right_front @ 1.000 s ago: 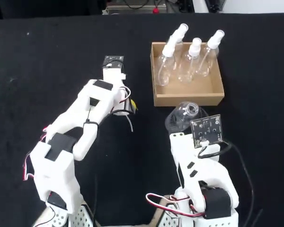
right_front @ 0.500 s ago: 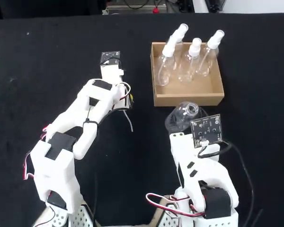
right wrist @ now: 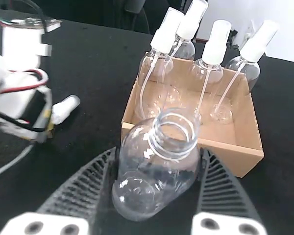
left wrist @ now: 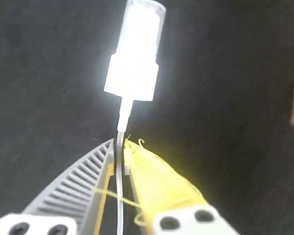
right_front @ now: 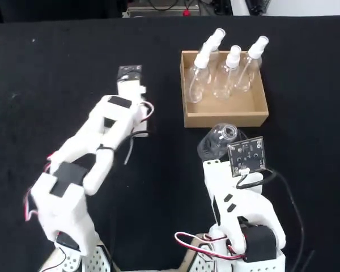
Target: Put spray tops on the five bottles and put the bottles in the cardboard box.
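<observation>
Where the black surface (right_front: 45, 56) meets the middle of the high view, a shallow cardboard box (right_front: 225, 119) sits open-topped. Inside it stand four clear bottles (right_front: 222, 82), crowded toward the far wall, each fitted with a white spray top and a thin tube running down inside. The near half of the box floor is bare.

Just in front of the box's near wall, the right pincer (right wrist: 158, 155) has its two ribbed black jaws spread wide around a fifth bottle (right wrist: 152, 181), one jaw pressed to each side of the body. That bottle is clear plastic, rounded at the shoulder, with a threaded open neck and no top. It tilts with its mouth toward the box.

Off the box's left side and apart from it, the left pincer (left wrist: 120, 144) is closed to a narrow slit on the tube of a loose spray top (left wrist: 134, 63). One jaw is grey, the other yellow. The white head juts out past the tips.

Dark cloth covers the whole surface. Cables (right_front: 158, 7) lie along its far edge.
</observation>
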